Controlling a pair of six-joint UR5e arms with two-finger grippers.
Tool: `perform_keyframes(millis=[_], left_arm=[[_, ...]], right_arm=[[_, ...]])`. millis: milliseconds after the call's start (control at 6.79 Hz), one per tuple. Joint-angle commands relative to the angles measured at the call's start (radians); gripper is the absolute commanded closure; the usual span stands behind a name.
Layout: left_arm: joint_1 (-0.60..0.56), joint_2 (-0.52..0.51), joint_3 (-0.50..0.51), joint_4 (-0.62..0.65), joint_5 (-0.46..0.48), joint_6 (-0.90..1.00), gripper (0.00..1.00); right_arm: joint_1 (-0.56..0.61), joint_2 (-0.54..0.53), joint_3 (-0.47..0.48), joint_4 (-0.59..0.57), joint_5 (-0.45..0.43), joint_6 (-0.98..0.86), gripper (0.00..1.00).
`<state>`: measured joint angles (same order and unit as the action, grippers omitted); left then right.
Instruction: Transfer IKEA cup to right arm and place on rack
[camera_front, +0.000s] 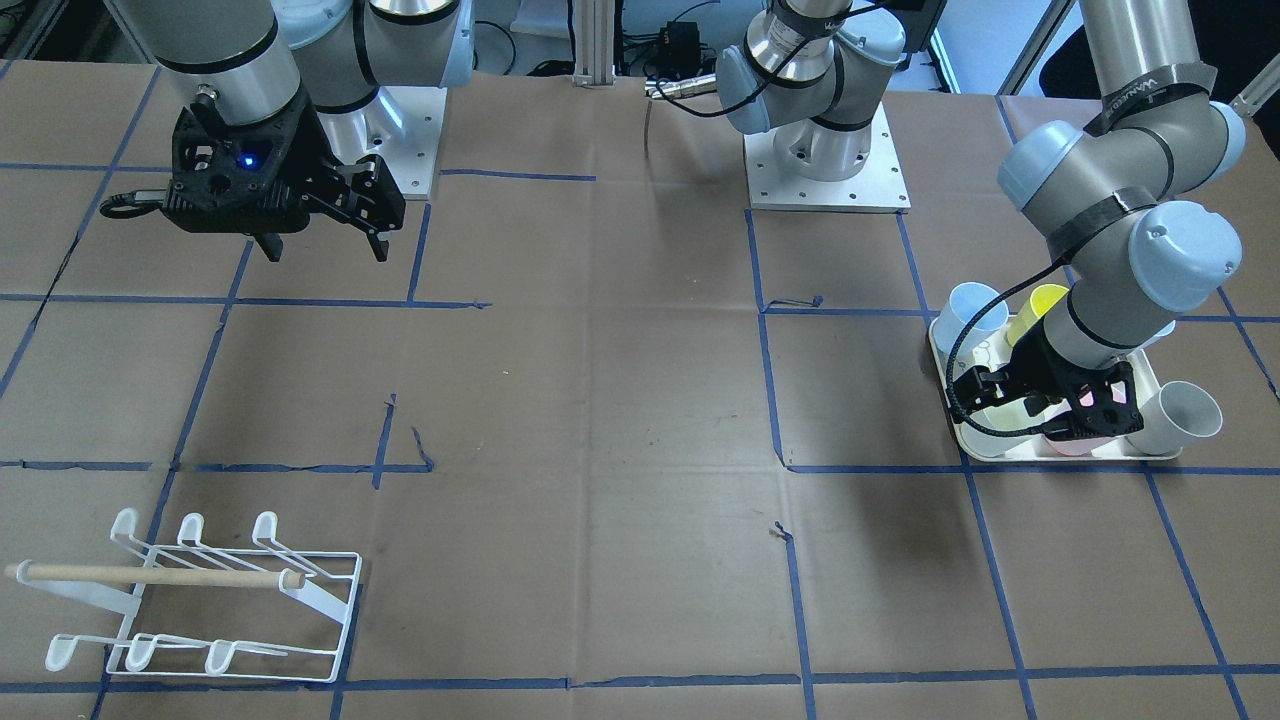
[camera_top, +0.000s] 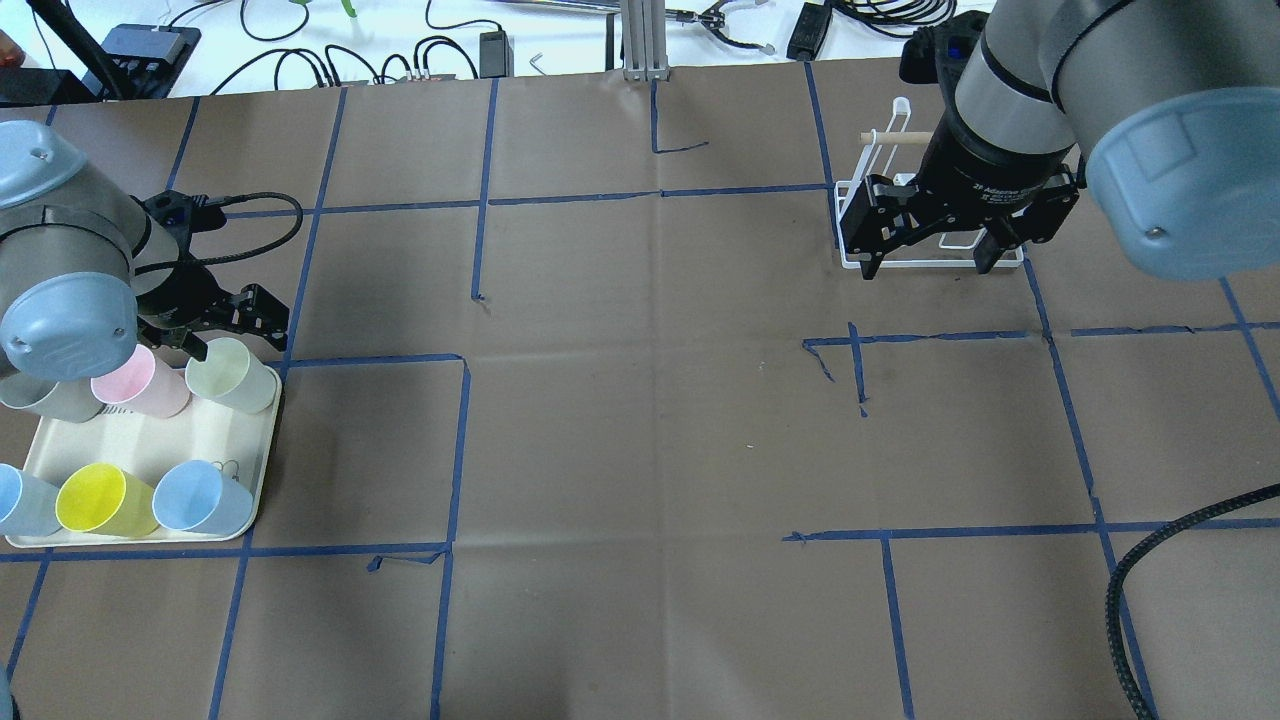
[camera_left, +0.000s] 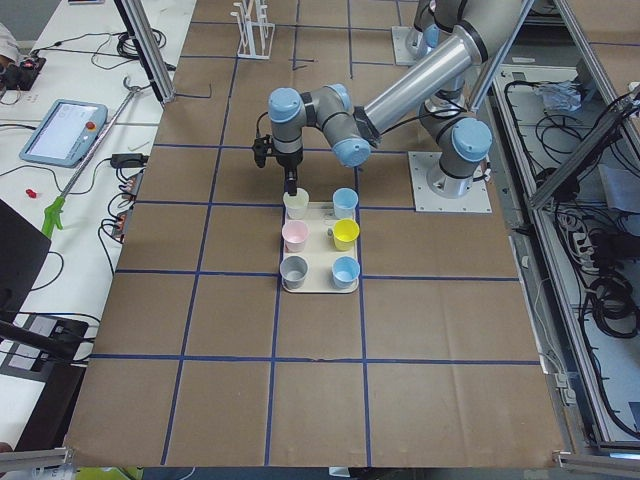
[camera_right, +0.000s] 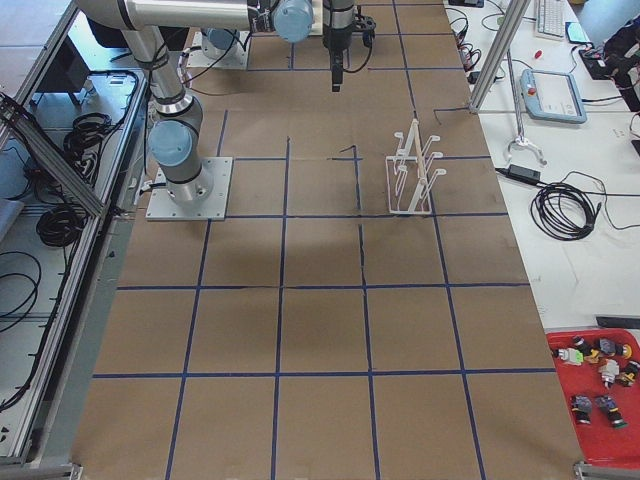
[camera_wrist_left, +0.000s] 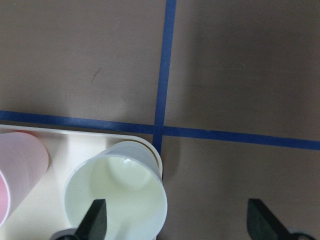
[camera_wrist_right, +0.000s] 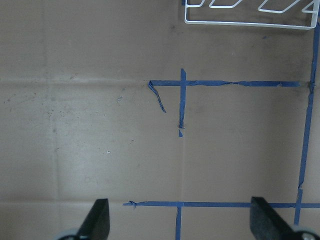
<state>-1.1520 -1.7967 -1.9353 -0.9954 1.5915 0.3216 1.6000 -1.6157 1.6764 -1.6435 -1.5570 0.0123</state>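
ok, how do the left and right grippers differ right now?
The left gripper is down at the tray, one finger over the pale green cup's mouth, the other outside it; the right gripper hangs above bare table near the rack. Left straddles a cup wall; right holds nothing. Both open.

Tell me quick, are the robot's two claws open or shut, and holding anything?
Left gripper: open, gripping nothing, one finger over the pale green plastic cup's mouth.
Right gripper: open, holding nothing.
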Motion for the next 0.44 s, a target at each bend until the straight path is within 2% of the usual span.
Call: perform_keyframes(millis=[0,295], left_arm=[[0.0,-0.012,-0.007,0.003,0.008,0.005,0.0],[0.0,-0.023,-0.025,0.004,0.01,0.008,0.0]], right_arm=[[0.0,0.0,0.0,0.001,0.0,0.0,0.0],[0.0,0.0,0.0,0.001,0.0,0.0,0.0]])
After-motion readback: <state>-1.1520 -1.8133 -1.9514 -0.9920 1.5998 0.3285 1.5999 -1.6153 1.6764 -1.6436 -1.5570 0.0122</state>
